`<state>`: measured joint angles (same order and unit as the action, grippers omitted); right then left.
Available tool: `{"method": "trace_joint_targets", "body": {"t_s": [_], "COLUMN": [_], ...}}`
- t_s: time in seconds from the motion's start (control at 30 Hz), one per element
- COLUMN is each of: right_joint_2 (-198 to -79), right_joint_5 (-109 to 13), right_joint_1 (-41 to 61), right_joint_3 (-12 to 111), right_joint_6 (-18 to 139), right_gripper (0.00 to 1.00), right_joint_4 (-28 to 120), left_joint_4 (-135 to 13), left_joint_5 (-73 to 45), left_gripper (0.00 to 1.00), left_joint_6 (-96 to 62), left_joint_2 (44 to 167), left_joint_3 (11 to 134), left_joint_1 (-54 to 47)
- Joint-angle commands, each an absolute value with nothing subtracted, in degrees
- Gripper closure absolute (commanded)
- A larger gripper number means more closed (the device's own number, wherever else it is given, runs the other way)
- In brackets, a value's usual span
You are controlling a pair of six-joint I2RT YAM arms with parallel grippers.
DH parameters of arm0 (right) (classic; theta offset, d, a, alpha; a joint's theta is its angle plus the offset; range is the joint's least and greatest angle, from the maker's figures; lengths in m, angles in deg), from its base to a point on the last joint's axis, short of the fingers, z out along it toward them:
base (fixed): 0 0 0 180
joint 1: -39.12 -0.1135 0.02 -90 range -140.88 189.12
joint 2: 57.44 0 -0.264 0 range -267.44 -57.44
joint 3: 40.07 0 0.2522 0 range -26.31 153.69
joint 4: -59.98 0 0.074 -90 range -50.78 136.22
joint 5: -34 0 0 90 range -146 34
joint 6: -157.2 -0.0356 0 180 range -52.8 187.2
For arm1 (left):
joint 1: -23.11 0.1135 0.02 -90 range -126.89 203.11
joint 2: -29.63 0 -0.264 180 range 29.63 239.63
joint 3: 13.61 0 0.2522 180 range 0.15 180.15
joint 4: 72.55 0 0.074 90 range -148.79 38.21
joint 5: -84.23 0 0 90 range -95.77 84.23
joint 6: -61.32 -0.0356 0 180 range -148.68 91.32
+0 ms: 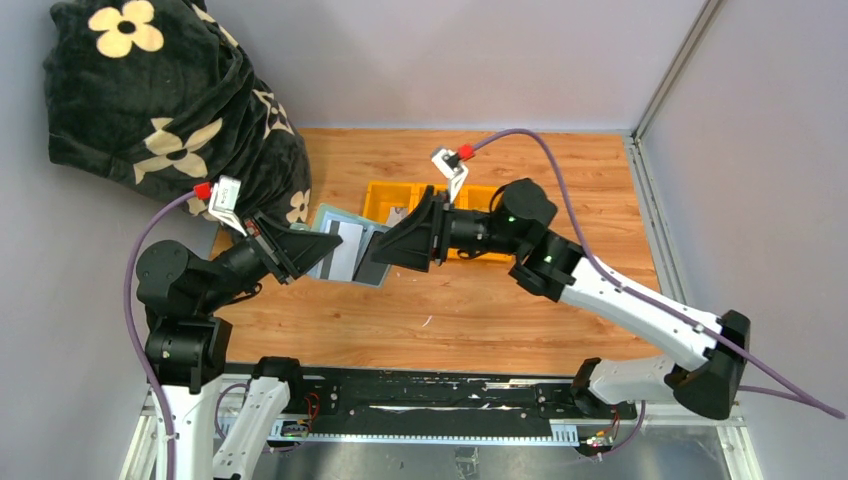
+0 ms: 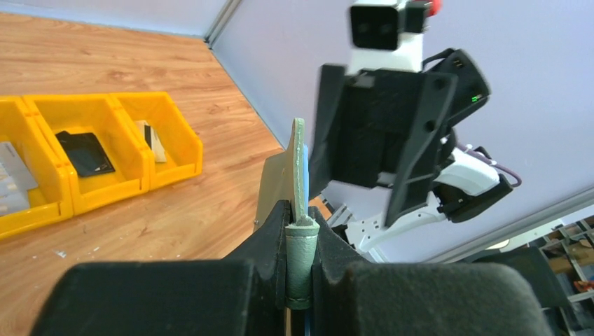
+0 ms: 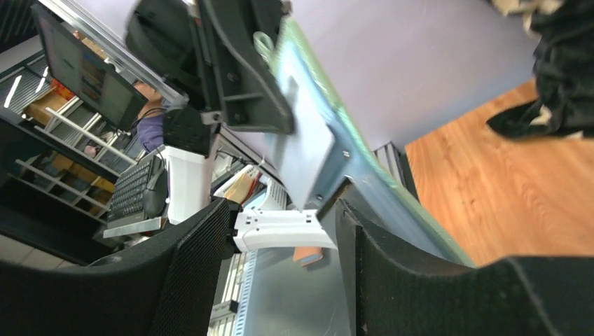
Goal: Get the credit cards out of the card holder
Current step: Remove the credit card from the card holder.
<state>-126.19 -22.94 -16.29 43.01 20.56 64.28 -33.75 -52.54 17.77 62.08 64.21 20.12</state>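
Wood table (image 1: pixel 480 310) below: L tool (image 2: pixel 300 227) clamps card holder (image 2: pixel 299 157) aloft, long axis toward R tool (image 3: pixel 280 210), open, no card btwn its jaws.

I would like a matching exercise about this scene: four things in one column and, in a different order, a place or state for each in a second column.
1. left claw
2. right claw
3. yellow tray
4. flowered cloth bundle

A. at the far left of the scene
B. shut on the card holder
C. open
D. holds a dark card in its middle compartment

Pairs: 1-B, 2-C, 3-D, 4-A
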Motion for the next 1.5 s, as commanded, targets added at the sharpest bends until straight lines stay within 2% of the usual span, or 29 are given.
{"method": "trace_joint_targets", "body": {"t_s": [0.0,0.27,0.67,0.83,0.97,1.07,1.17,1.47], "right_joint_2": [-129.0,-132.5,-135.1,-136.6,-138.0,-137.5,-136.4,-133.3], "right_joint_5": [-19.0,-17.8,-18.2,-17.9,-17.1,-17.5,-18.2,-18.0], "right_joint_1": [-17.7,-18.1,-18.9,-19.6,-20.2,-20.2,-20.2,-20.1], "right_joint_3": [42.2,40.8,41.8,41.6,42.3,41.7,40.0,34.9], "right_joint_6": [15.8,12.6,13.5,8.8,4.3,4.2,4.5,3.9], "right_gripper": [0.4,0.44,0.46,0.69,0.8,0.89,0.98,1.0], "right_joint_4": [71.9,77.3,75.6,83.4,90.4,90.8,91.3,96.4], "left_joint_4": [-38.1,-42.8,-47.0,-47.0,-47.0,-47.0,-47.3,-51.9], "left_joint_5": [-53.1,-56.4,-57.3,-56.8,-56.9,-57.4,-57.8,-60.3], "left_gripper": [1.0,1.0,1.0,1.0,0.97,0.91,0.91,0.86], "left_joint_6": [20.4,23.8,27.8,27.4,27.5,27.5,28.2,34.3], "left_joint_2": [61.2,61.2,61.0,60.3,60.1,59.9,59.7,60.1], "left_joint_3": [63.5,62.2,61.8,60.7,59.5,59.4,59.4,59.6], "left_joint_1": [20.0,20.0,20.0,20.0,20.0,20.0,20.0,20.0]}}
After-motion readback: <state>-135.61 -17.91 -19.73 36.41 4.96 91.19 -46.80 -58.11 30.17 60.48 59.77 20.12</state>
